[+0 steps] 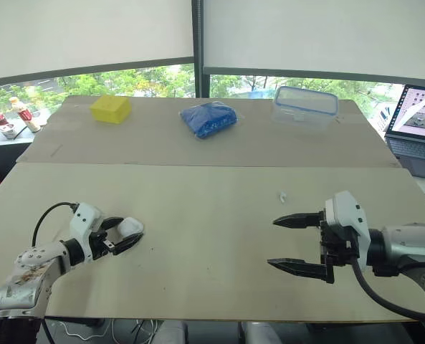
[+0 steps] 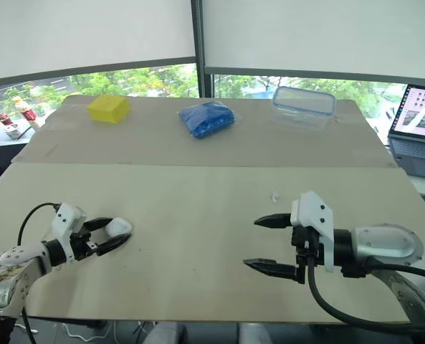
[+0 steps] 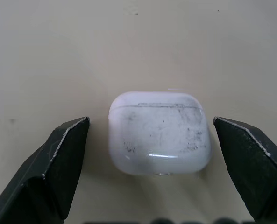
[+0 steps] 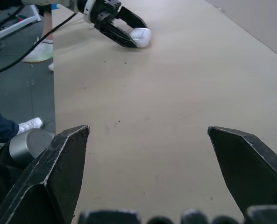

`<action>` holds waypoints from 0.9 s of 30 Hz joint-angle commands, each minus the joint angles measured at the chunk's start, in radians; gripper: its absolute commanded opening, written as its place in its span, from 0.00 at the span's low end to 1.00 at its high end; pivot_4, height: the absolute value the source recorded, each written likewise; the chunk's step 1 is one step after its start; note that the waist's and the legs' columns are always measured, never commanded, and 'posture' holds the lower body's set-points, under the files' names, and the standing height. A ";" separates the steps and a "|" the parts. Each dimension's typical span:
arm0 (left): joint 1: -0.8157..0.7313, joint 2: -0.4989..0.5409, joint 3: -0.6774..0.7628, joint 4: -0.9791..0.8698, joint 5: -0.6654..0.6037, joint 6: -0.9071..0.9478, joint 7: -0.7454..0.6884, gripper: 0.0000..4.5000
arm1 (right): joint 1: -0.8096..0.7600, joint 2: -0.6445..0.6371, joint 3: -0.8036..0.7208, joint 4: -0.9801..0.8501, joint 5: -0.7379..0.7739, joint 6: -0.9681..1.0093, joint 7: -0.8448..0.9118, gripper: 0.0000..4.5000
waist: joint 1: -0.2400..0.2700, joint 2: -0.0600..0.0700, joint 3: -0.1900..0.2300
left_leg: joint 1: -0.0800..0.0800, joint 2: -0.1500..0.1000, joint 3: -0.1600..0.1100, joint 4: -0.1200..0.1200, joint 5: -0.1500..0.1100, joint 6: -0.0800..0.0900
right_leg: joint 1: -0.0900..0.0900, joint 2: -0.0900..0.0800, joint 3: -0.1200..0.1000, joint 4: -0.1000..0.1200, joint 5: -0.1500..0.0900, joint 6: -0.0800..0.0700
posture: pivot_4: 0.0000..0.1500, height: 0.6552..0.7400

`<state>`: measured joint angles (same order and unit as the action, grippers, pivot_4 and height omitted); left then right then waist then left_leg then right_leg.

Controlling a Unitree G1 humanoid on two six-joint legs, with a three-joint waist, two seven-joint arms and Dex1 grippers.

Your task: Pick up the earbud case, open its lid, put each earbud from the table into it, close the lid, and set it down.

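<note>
Fingers spread on right gripper (image 1: pixel 272 242) and left gripper (image 1: pixel 130 233), whose wrist view shows gaps beside the earbud case (image 3: pixel 159 137)

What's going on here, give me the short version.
The left gripper has its jaws open on either side of the earbud case, which lies on the table with its lid shut. The jaws are not touching it, so it is not yet picked up. The right gripper hovers over the table with jaws open, holding nothing. A small white piece, likely an earbud, lies on the table just beyond it.
</note>
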<state>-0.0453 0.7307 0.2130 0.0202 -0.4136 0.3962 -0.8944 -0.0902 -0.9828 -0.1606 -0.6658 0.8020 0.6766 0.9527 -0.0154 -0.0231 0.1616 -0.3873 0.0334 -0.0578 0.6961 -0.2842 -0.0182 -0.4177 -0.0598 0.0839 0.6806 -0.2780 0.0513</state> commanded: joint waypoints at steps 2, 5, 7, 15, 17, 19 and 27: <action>-0.021 0.025 -0.035 0.031 0.023 0.024 -0.029 1.00 | -0.120 0.011 0.071 0.039 -0.009 0.021 0.010 0.99 | 0.000 0.000 0.000 | 0.000 0.000 0.000 0.000 0.000 0.000 | 0.000 0.000 0.000 0.000 0.000 0.000 | 1.00 0.36; -0.024 0.033 -0.048 0.038 0.037 0.031 -0.038 1.00 | -0.182 0.020 0.106 0.069 -0.015 0.023 0.025 0.99 | 0.002 0.000 0.000 | 0.000 0.000 0.000 0.000 0.000 0.000 | 0.000 0.000 0.000 0.001 0.000 0.000 | 1.00 0.36; -0.018 0.036 -0.049 0.033 0.040 0.044 -0.039 1.00 | -0.207 0.025 0.121 0.081 -0.018 0.022 0.031 0.99 | 0.002 0.001 0.000 | 0.000 0.000 0.000 0.000 0.000 0.000 | 0.000 0.000 0.000 0.000 0.000 0.000 | 1.00 0.36; 0.022 0.063 -0.058 0.018 0.039 0.051 -0.071 1.00 | -0.272 0.086 0.132 0.100 -0.010 0.026 0.001 0.99 | -0.003 0.002 0.000 | 0.000 0.000 0.000 0.000 0.000 0.000 | -0.001 0.000 0.000 0.000 0.000 0.000 | 1.00 0.36; 0.032 0.068 -0.057 0.011 0.029 0.050 -0.089 0.89 | -0.281 0.103 0.130 0.099 -0.020 0.013 -0.007 1.00 | -0.003 0.002 0.000 | 0.000 0.000 0.000 -0.001 0.000 0.000 | -0.001 0.000 0.000 0.000 0.000 0.000 | 1.00 0.36; 0.041 0.073 -0.056 0.004 0.025 0.043 -0.106 0.72 | -0.284 0.117 0.127 0.096 -0.029 -0.001 -0.011 1.00 | -0.002 0.002 0.000 | 0.000 0.000 0.000 -0.001 0.000 0.000 | -0.002 0.000 0.000 0.000 0.000 0.000 | 1.00 0.36; 0.091 0.063 -0.047 -0.068 -0.012 0.058 -0.136 0.57 | -0.251 0.121 0.103 0.059 -0.023 0.003 -0.017 1.00 | -0.002 0.002 0.000 | -0.001 0.000 0.000 -0.001 0.000 0.000 | -0.002 0.000 0.000 0.000 0.000 0.000 | 1.00 0.36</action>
<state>0.0167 0.8039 0.1985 -0.0291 -0.4102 0.4213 -1.0006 -0.3383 -0.8565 -0.0180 -0.5687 0.7675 0.6928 0.9383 -0.0178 -0.0212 0.1612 -0.3881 0.0336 -0.0575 0.6955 -0.2843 -0.0180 -0.4195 -0.0601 0.0837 0.6804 -0.2779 0.0510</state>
